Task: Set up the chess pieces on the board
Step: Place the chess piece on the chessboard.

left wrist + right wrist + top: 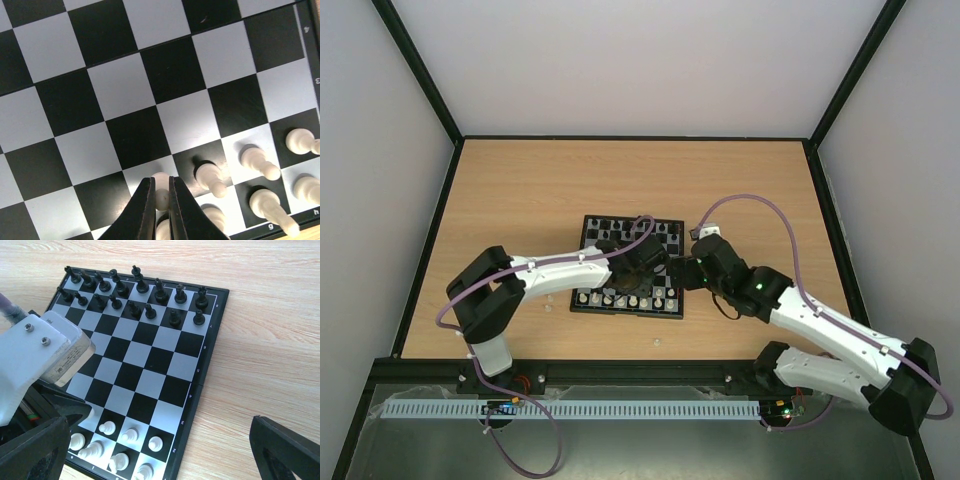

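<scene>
Sixteen black chessmen are standing in two full rows along the far edge of the board, so that side is looking finished. The board itself is lying near the middle of the wooden surface, and its central squares are sitting bare.

Along the board's near edge the white chessmen are only partly lining up. Toward the board's right-hand corner, four are standing in the back row and three pawns in the row in front of them.

The left tool is reaching over that near edge with its fingers pressed almost together. It appears to be pinching a white pawn over the pawn-row square just beside those three, as if seating a fourth. The right tool is hovering just off the board's right edge, jaws spread wide and carrying nothing.

The left arm is covering part of the white pawn row, so I cannot tell how many white men are missing there. Two tiny pale specks are lying on the surface, one just off the board's near edge and the other off its left edge. They may be pieces waiting, though they are too small to name. Judging by this, the job is running well past halfway, with only white squares left to fill.
</scene>
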